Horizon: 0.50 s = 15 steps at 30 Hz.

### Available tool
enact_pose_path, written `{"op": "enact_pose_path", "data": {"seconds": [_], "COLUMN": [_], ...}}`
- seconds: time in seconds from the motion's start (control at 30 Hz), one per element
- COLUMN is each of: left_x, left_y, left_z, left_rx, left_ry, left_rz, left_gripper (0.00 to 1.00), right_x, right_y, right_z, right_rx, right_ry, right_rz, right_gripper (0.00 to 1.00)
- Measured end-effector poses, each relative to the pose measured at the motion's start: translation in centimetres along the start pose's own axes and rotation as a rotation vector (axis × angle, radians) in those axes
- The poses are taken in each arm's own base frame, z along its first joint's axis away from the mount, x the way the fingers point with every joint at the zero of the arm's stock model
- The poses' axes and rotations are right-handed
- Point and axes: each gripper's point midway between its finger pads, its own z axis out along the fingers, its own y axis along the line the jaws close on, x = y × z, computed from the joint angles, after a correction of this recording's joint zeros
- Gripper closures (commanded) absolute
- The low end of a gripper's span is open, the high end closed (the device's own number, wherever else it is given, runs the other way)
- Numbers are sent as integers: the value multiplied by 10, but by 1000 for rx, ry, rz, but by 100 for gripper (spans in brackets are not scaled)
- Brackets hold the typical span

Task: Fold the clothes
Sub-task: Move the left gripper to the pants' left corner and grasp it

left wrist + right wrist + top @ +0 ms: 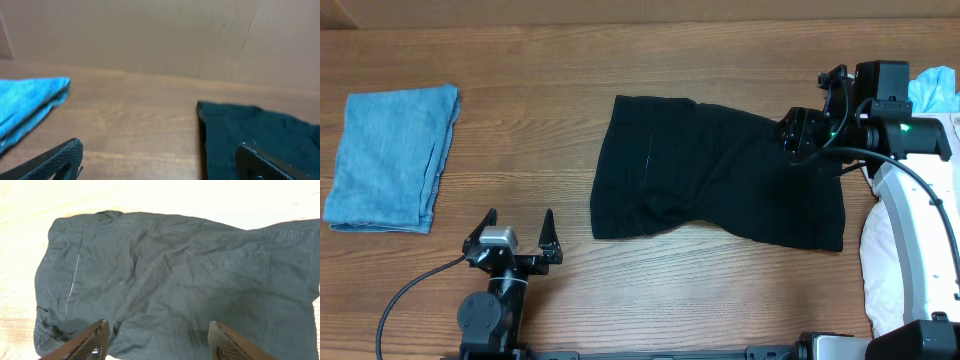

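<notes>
The black shorts [710, 170] lie spread flat on the wooden table, right of centre, and fill the right wrist view [175, 275]. My right gripper [798, 138] is open and empty, hovering over the shorts' upper right part; its fingers [157, 335] frame wrinkled black cloth. My left gripper [514, 228] is open and empty near the front edge, left of the shorts. In the left wrist view its fingers [160, 160] bracket bare wood, with the shorts' edge [250, 130] at right. A folded faded-blue garment [392, 157] lies at far left [25, 102].
Light-blue cloth [935, 90] and a white garment pile [900, 250] sit at the right edge by the right arm. A cardboard-coloured wall [160, 35] stands behind the table. Bare wood lies between the blue garment and the shorts.
</notes>
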Motion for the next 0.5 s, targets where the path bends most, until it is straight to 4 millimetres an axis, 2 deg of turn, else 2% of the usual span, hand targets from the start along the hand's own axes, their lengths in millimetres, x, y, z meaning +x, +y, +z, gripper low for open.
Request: {"op": "enact_pose_path", "data": {"seconds": [0.07, 0.17, 0.23, 0.3, 0.37, 0.4, 0.47, 0.5], "left_x": [-31, -38, -83, -137, -178, -188, -195, -199], "left_y": [-15, -25, -39, -51, -63, -67, -71, -75], "left_z": [-3, -7, -19, -20, -2, 12, 50, 79], "left_rx": [77, 124, 158, 173, 185, 188, 182, 196], "left_ry": [-120, -76, -51, 4, 142, 243, 448, 513], "left_rz": [7, 7, 7, 7, 9, 2, -27, -42], "left_gripper": [0, 0, 0, 0, 0, 0, 0, 0], "right_x": [-3, -8, -20, -35, -42, -45, -46, -48], "right_y": [0, 1, 3, 4, 3, 0, -16, -31], "right_z": [0, -2, -10, -22, -30, -32, -37, -41], "right_rx": [-1, -3, 4, 22, 42, 53, 77, 95], "right_ry": [-12, -31, -66, -112, -137, -147, -153, -161], "right_rz": [-2, -7, -14, -22, -24, -19, 15, 52], "right_gripper": [32, 33, 33, 33, 33, 33, 32, 32]}}
